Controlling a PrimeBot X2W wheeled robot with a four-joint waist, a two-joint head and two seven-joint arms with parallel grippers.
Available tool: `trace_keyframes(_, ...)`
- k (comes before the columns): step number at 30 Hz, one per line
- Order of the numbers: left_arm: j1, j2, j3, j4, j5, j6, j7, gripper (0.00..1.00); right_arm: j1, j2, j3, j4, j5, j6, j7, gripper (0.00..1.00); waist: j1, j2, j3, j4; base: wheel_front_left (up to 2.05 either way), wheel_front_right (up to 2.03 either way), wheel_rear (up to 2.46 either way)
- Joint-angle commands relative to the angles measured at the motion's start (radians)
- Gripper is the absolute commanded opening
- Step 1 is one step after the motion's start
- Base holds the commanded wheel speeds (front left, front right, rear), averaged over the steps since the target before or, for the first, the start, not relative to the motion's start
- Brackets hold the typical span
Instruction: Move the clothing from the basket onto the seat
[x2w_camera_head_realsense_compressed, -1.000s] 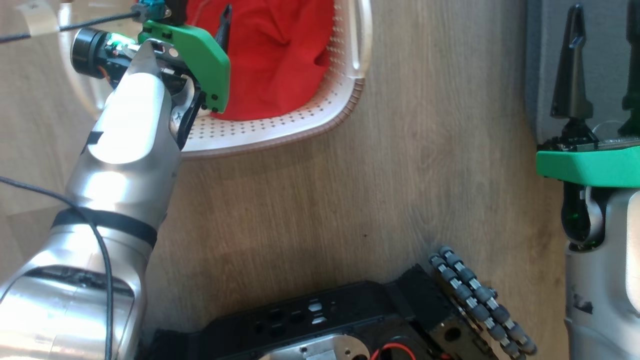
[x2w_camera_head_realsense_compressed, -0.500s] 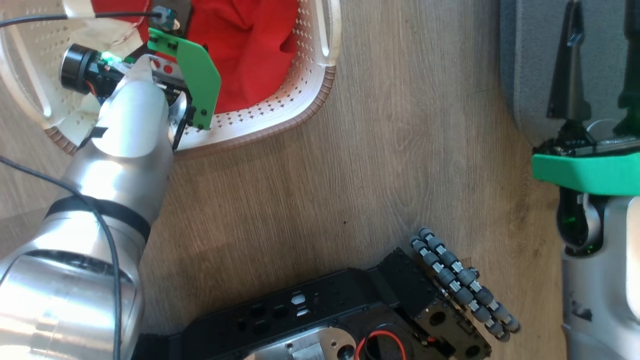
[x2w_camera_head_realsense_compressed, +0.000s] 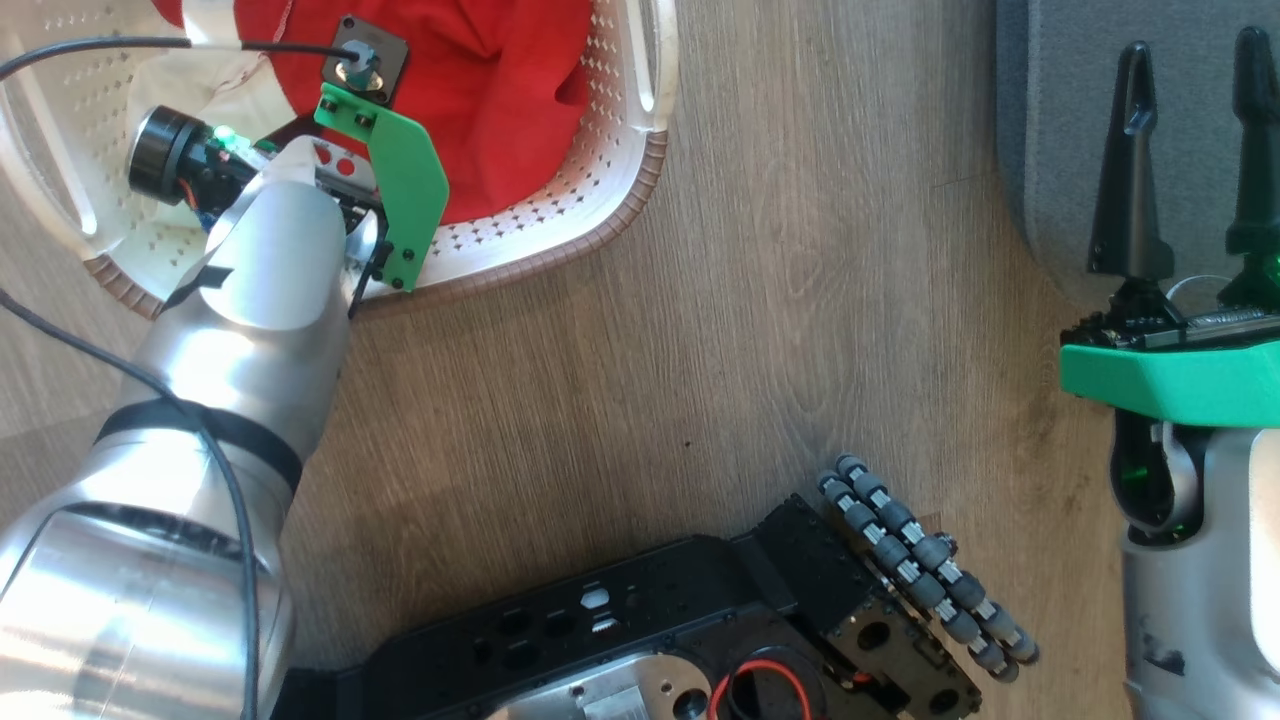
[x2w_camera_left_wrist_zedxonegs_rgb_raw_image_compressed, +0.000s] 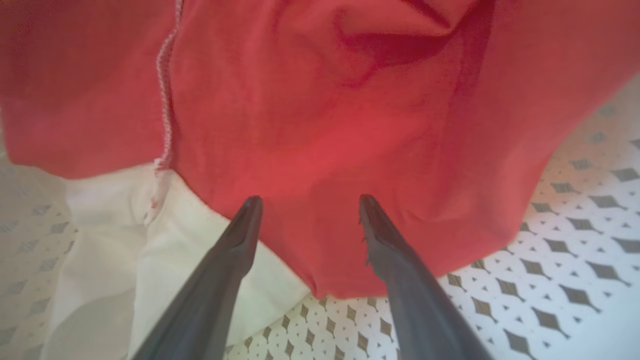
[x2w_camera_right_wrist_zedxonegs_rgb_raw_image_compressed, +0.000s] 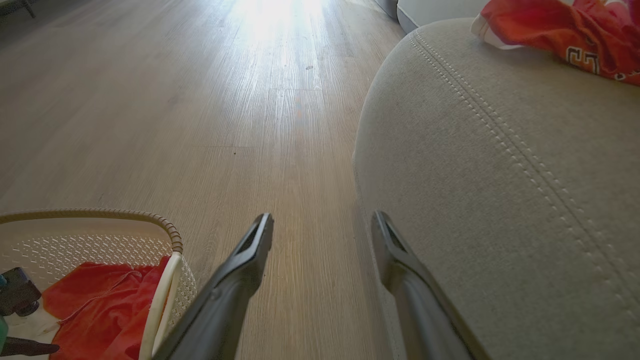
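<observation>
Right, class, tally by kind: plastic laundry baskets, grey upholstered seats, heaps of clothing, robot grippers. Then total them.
Cream perforated plastic laundry basket: 1
Grey stitched fabric seat: 1
Heaps of red and white fabric clothing: 2, basket heap, seat heap
Dark two-fingered grippers: 2, left gripper, right gripper
Total: 6

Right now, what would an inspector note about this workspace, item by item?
Surface: wooden floor, sunlit further off.
Job's things: red clothing and a white garment in the basket; another red garment on the seat.
Clutter: nothing seen.
Tools: left tool open over the red clothing, gripping nothing; right tool open, empty, beside the seat.
Cables: black cable running over the basket to the left wrist.
Surroundings: robot's own base with a roller wheel.
</observation>
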Motion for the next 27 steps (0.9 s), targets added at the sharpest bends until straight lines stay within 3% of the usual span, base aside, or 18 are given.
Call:
trace_keyframes(1,0.038,0.012,0.009,-0.008,-0.022,-0.010,0.002,1.00,0.056,-0.003,0.007,-0.034,0.005,0.000,-0.006,1.00,0.0000,0.0000,0.000,0.000,0.00,0.00,0.00)
trace_keyframes(12,0.068,0.011,-0.022,-0.097,-0.154,-0.050,-0.043,1.00,0.070,-0.003,0.014,-0.036,-0.006,0.000,-0.006,1.00,0.0000,0.0000,-0.002,-0.009,0.00,0.00,0.00)
trace_keyframes(27,0.093,0.011,-0.206,-0.185,-0.331,-0.007,-0.036,1.00,0.102,-0.003,0.010,-0.045,-0.007,0.000,-0.006,1.00,0.0000,0.0000,0.009,-0.011,0.00,0.00,0.00)
